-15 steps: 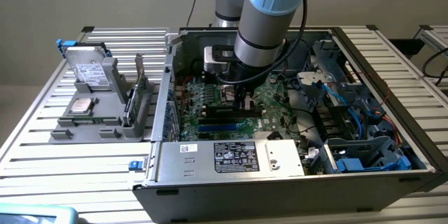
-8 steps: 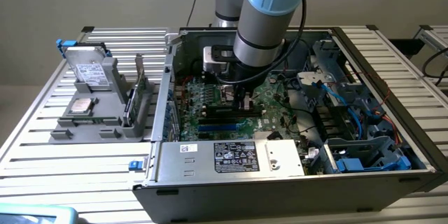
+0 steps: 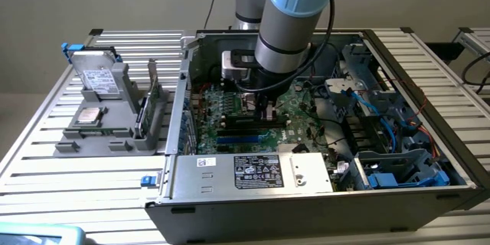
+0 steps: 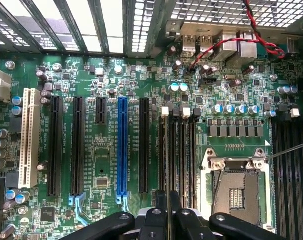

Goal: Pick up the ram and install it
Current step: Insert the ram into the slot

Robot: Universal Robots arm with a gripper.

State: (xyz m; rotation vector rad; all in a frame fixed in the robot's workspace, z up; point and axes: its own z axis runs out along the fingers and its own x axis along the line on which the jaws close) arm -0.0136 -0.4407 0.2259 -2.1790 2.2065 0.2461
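One open computer case (image 3: pixel 306 216) holds the motherboard (image 3: pixel 229 113), tool (image 4: pixel 168 214) above pinching the ram (image 4: pixel 168 197).

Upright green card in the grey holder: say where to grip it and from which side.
I would pinch the upright green circuit card by its free top edge, coming straight down; it stands on edge with its lower part sunk in the grey holder.
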